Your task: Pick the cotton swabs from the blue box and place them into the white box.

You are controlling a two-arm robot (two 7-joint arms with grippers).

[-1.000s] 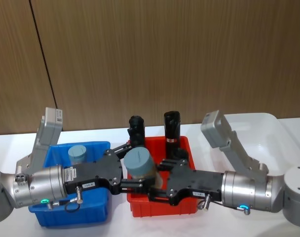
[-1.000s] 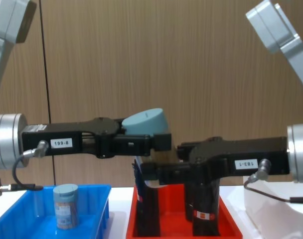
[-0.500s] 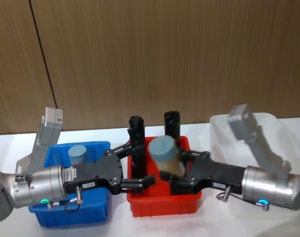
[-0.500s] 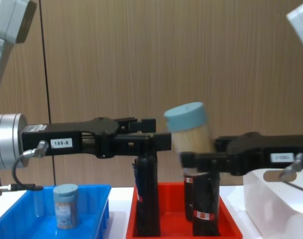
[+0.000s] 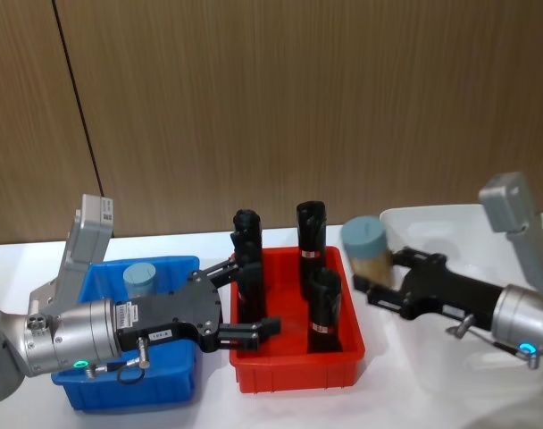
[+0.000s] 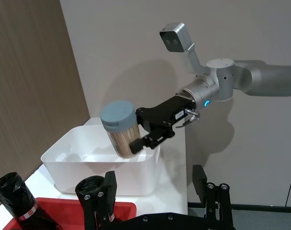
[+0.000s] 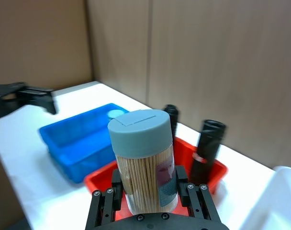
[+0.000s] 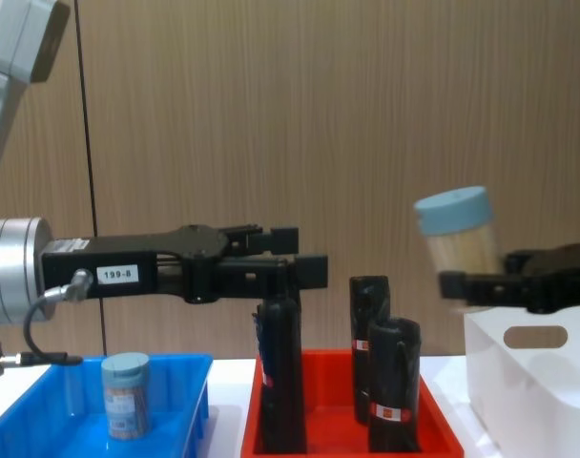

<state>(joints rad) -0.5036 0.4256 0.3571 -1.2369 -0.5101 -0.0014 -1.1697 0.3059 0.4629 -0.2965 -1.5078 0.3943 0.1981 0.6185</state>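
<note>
The right gripper (image 5: 377,284) clamps one cotton swab jar (image 5: 368,246) above the white box's (image 5: 437,213) left rim; the move further right and the drop remain. A second cotton swab jar (image 5: 139,277) waits in the blue box (image 5: 178,380), well left of the white box. The left gripper (image 8: 298,252) hovers between, fingers spread, empty.

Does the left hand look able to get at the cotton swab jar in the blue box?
Probably yes. The left hand is open and empty over the red bin; the jar stands alone in the blue box, so it need pull back and descend.

jar (image 5: 365,241) passed to R gripper (image 5: 379,275), near white box (image 5: 450,214)
</note>
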